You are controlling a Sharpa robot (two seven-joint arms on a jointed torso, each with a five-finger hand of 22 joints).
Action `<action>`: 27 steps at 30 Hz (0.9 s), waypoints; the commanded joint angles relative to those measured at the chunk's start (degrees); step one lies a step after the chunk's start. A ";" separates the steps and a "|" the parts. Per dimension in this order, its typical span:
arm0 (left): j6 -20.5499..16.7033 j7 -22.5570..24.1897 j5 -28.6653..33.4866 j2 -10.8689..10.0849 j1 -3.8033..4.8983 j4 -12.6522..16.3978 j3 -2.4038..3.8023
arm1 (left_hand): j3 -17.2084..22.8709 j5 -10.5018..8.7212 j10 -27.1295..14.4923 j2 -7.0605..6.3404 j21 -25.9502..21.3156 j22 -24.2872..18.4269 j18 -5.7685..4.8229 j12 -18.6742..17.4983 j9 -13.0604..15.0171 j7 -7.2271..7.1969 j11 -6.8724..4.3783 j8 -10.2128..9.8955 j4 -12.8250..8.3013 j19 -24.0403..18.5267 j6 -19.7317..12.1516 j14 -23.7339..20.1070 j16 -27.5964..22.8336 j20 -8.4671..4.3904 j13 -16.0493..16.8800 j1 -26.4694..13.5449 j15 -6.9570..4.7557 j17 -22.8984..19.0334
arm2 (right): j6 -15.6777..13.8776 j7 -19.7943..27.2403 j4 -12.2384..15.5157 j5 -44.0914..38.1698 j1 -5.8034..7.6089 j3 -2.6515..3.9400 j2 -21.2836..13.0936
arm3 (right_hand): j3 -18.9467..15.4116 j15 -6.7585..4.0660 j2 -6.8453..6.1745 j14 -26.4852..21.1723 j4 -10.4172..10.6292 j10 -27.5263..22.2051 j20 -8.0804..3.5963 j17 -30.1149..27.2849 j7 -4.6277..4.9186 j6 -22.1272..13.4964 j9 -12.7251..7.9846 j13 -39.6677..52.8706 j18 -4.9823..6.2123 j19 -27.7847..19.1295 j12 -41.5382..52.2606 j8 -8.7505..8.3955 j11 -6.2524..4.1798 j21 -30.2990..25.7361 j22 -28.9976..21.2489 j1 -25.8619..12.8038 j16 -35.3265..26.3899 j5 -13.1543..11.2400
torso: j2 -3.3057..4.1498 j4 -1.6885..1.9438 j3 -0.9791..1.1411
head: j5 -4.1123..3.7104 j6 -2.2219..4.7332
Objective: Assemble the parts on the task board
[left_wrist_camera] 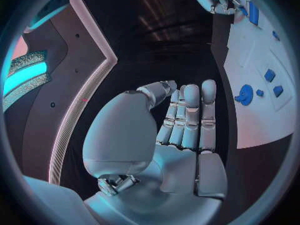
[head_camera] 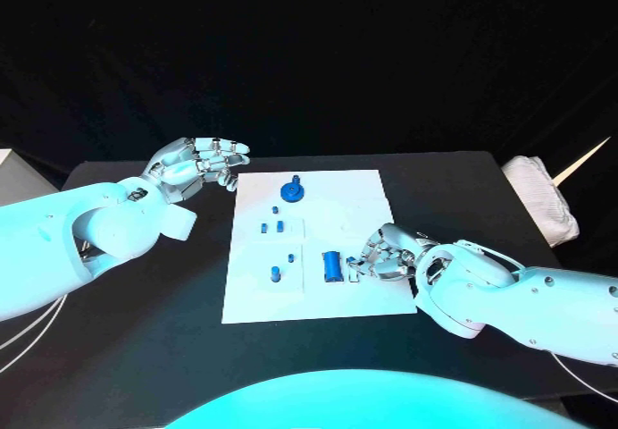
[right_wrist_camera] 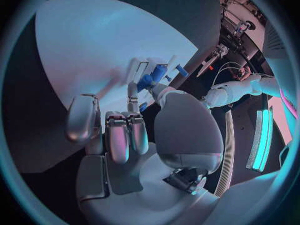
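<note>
The white task board [head_camera: 322,295] lies mid-table. On its far part stands a round blue part with a knob [head_camera: 294,190], also in the left wrist view [left_wrist_camera: 245,94]. Several small blue parts [head_camera: 276,223] lie near the board's middle and left. My right hand [head_camera: 384,252] hovers over the board's right side, thumb and a finger pinching an oblong blue block [head_camera: 332,265]; the right wrist view shows that block [right_wrist_camera: 152,78] between the fingertips. My left hand [head_camera: 200,163] hovers off the board's far left corner, fingers partly bent, holding nothing [left_wrist_camera: 184,125].
A white bundle of cloth [head_camera: 547,201] lies at the table's right edge. A pale box [head_camera: 13,170] stands at the far left. Bare black table [head_camera: 154,340] surrounds the board.
</note>
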 commanded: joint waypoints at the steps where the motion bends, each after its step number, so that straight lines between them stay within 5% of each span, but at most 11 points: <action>1: 1.26 0.02 0.07 0.10 -0.08 0.17 0.03 | 0.31 -0.09 -0.34 0.31 -0.03 -0.04 0.89 0.25 0.05 0.10 -0.07 0.35 -0.05 -0.39 -0.05 -0.35 -0.27 -0.16 0.05 -0.42 -0.03 -0.06 | 1.19 -0.18 -0.32 0.82 -0.16 0.00 0.51 | -0.43 -0.31 0.09 5.97 -0.09 5.96 -0.02 15.06 0.35 -0.05 -0.03 15.07 -1.00 0.25 0.20 0.14 -0.31 -0.21 1.54 -0.94 0.33 -1.76 | 0.10 0.03 0.04 | -0.04 0.07; 9: 1.66 -0.24 -0.08 0.02 -0.08 0.29 0.03 | 0.31 -0.09 -0.34 0.31 -0.03 -0.04 0.89 0.25 0.05 0.10 -0.07 0.35 -0.05 -0.39 -0.05 -0.35 -0.27 -0.16 0.05 -0.42 -0.03 -0.06 | 1.98 -0.34 -1.73 1.00 -0.28 0.00 1.70 | -0.41 -0.32 0.24 5.97 -0.17 5.96 -0.03 15.06 0.31 -0.05 0.00 15.07 -0.98 0.23 0.20 0.17 -0.32 -0.34 1.50 -1.03 0.33 -1.66 | 0.07 0.07 -0.10 | -0.04 -0.21; 27: 1.69 -0.53 -0.24 -0.25 -0.08 0.33 0.03 | 0.34 -0.09 -0.36 0.32 -0.02 -0.03 0.89 0.26 0.05 0.10 -0.07 0.37 -0.12 -0.39 -0.05 -0.36 -0.27 -0.17 0.05 -0.42 -0.03 -0.08 | 0.59 0.98 -1.18 1.40 -0.98 -0.01 1.44 | -0.49 -0.35 -0.08 5.97 -0.68 5.96 -0.06 15.06 0.31 -0.15 0.15 15.07 -0.99 0.24 0.20 0.30 -0.34 -0.41 1.58 -1.08 0.33 -1.05 | 0.03 0.03 0.10 | 0.28 -0.25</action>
